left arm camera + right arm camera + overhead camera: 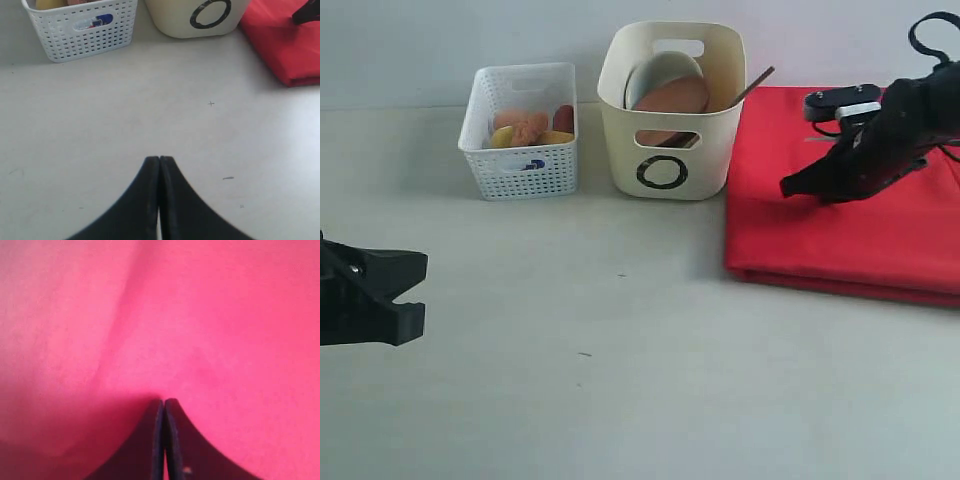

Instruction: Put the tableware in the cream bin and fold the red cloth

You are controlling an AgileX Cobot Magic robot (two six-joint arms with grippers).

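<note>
The cream bin [705,140] stood at the back of the worktop [620,400], w/ its black ring mark [662,172] turned to the front. Inside the bin a pale grey-white bowl [665,68] leaned against the back wall, and a round brown plate [672,97] stood on its edge in front of the bowl. A thin brown handle [753,84] stuck out over the bin's rim on the cloth side; if it was a spoon or a chopstick I could not tell.

The red cloth [840,230] lay folded on the worktop just beside the bin, on the right of it in the ext. view. The doubled layers showed at the cloth's front edge.

The R pincer [164,401] was clenched, both fingers pressed together and nothing btw them. It was over the cloth, on the side nearer the bin, tip pointed down. The right wrist view was filled w/ red fabric only. If the tip touched the fabric or was just above it, I could not tell.

The L pincer [159,159] was clenched too and empty. It was above bare worktop, well apart from the bin, to the front and left of it.

A white perforated basket [520,165] w/ food items [525,128] stood near the bin, on the side opposite to the cloth, not touching.
</note>
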